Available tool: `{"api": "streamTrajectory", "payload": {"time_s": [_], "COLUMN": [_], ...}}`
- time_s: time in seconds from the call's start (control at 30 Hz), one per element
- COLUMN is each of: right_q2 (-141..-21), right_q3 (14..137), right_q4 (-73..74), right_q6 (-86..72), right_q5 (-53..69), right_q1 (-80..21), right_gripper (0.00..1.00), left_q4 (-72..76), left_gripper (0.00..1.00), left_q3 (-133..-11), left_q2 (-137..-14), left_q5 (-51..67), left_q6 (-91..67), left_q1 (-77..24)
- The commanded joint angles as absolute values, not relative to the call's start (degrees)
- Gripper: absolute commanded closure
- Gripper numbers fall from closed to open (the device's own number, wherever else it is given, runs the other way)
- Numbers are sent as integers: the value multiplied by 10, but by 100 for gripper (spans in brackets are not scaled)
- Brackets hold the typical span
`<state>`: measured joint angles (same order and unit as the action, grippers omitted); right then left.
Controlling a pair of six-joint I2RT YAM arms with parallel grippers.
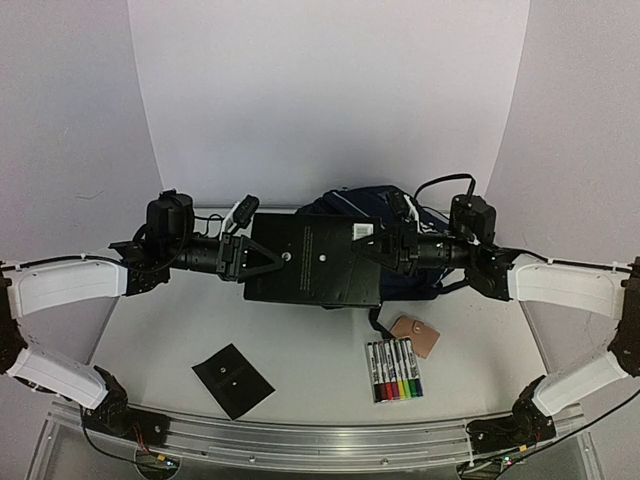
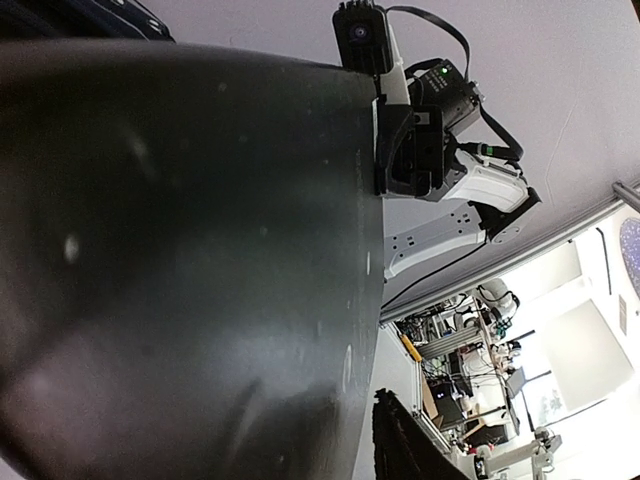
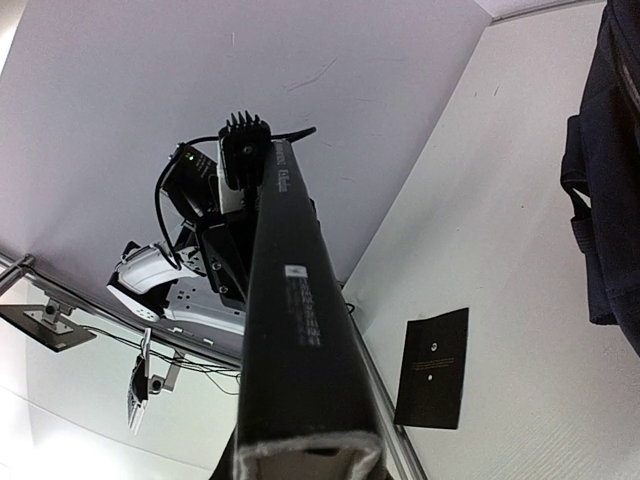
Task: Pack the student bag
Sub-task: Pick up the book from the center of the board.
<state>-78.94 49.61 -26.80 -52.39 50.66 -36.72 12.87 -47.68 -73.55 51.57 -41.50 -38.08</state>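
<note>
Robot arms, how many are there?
2. The left arm is on the left side and the right arm on the right. Both reach to the flat black box above the student bag. None seems hidden.

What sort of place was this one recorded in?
Most likely a recording cell in a robotics lab. A white backdrop curves around the table, an aluminium rail edges its near side, and the left wrist view shows cluttered workbenches with equipment beyond.
</note>
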Motion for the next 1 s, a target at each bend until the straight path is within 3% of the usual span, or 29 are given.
{"api": "streamTrajectory", "payload": {"time_s": [0.0, 0.17, 0.3, 0.4, 0.43, 0.5, 0.6, 0.8, 0.97], "right_q2": [-794, -800, -805, -802, -798, -789, -776, -776, -802], "right_q3": [530, 532, 536, 540, 542, 546, 564, 651, 707], "right_q4": [-269, -263, -256, -248, -246, -240, -185, 46, 126], "right_q6": [-512, -504, -491, -469, -458, -436, -380, -198, -108], "right_q5": [525, 542, 547, 538, 534, 520, 479, 298, 168], "right_q1": [-359, -353, -351, -350, -350, -350, -349, -350, -354], "right_gripper": [100, 100, 99, 77, 71, 48, 27, 9, 4], "left_q4": [187, 200, 214, 218, 218, 217, 216, 151, 116], "left_gripper": [65, 72, 92, 99, 100, 100, 100, 100, 100], "left_q3": [-506, -497, -485, -479, -474, -464, -445, -447, -456], "left_q2": [-747, -746, -743, -741, -738, -730, -705, -661, -670], "left_q5": [578, 580, 568, 546, 534, 510, 484, 455, 462], "left_q6": [-412, -422, -434, -452, -460, -479, -505, -522, -547], "left_q1": [-383, -378, -372, -363, -356, -335, -289, -204, -139]}}
